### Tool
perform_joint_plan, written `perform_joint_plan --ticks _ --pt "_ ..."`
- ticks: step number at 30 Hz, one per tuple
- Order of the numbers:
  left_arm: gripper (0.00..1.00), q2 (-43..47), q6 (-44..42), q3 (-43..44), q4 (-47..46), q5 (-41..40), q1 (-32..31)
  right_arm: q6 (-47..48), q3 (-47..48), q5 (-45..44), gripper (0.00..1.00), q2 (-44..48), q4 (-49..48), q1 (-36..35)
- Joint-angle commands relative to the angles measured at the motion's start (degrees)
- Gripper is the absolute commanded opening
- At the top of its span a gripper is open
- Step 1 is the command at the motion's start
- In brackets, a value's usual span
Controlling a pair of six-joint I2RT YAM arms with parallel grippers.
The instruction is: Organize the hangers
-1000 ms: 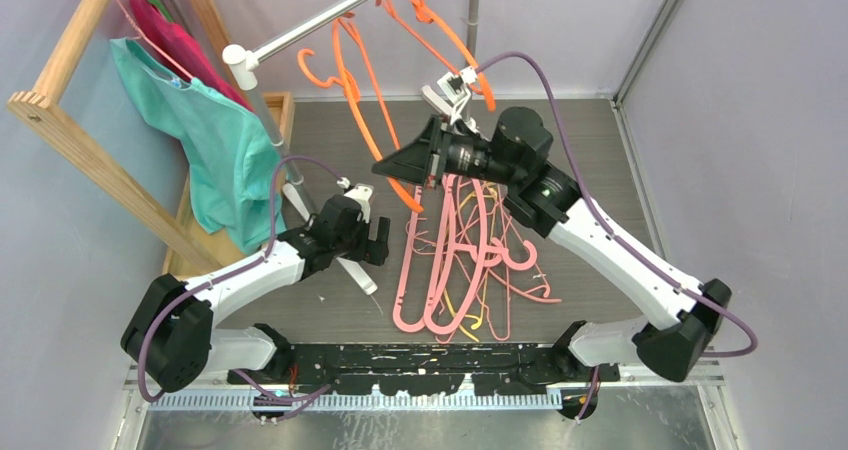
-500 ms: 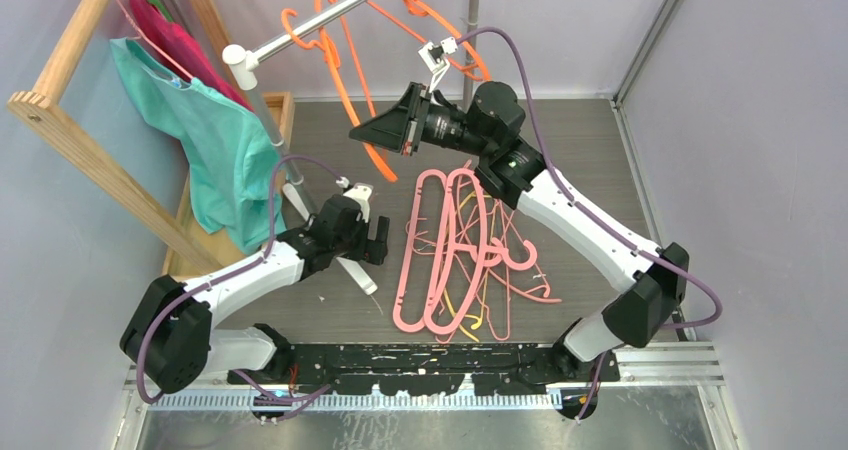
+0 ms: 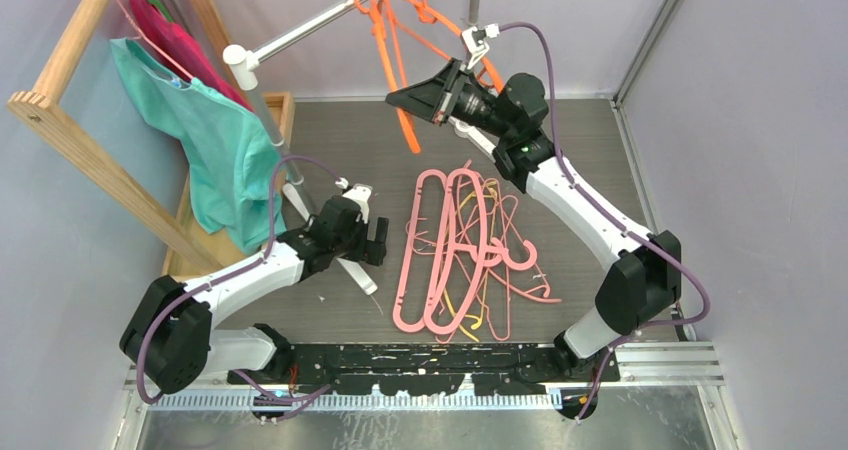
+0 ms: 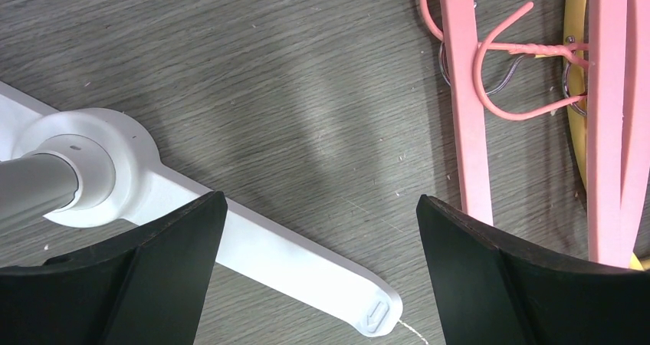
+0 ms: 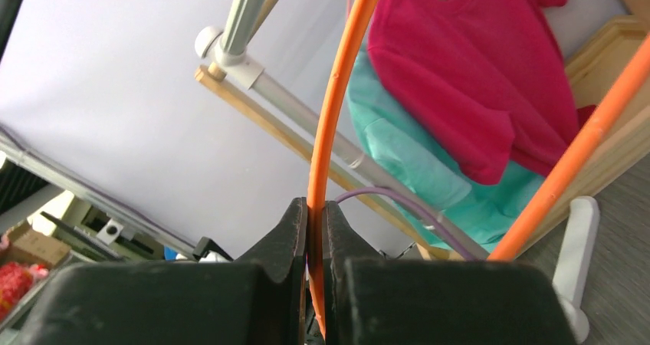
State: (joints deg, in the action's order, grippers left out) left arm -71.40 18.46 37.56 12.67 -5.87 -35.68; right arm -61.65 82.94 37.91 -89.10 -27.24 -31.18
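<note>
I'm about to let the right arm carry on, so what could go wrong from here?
The right gripper pinches only one thin wire of the orange hanger, so it could swivel or slip near the rail. It might also snag the other orange hangers hanging close by. The left gripper sits open, low beside the rack's white foot; a careless move could bump it.

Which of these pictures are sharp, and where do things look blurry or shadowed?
Top external view: evenly lit and sharp throughout. Left wrist view: the wood-grain floor and pink hanger are crisp, and a soft grey shadow falls across the floor. Right wrist view: the orange hanger pinched in the right gripper is clear, while the magenta garment behind is slightly soft.
</note>
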Motion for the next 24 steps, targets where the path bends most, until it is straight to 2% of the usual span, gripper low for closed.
perform_joint_plan --ticks 1,5,11,24 --pt "0.98 -0.13 0.33 -0.46 -2.55 -0.8 -0.02 -3.91 -1.24 0.98 0.01 2.53 -6.82 4.02" --pt "0.98 -0.39 0.35 -0.47 -2.39 -0.98 0.0 -6.12 -2.99 1.02 0.01 2.03 -7.81 6.61" --pt "0.98 -0.76 0.28 -0.31 -2.16 -1.4 0.0 -12.84 -6.44 1.1 0.01 0.08 -15.34 10.61" --pt "0.98 -1.78 -0.05 0.38 -1.62 -1.95 0.0 -21.47 -4.74 0.98 0.01 -6.94 -25.31 19.26"
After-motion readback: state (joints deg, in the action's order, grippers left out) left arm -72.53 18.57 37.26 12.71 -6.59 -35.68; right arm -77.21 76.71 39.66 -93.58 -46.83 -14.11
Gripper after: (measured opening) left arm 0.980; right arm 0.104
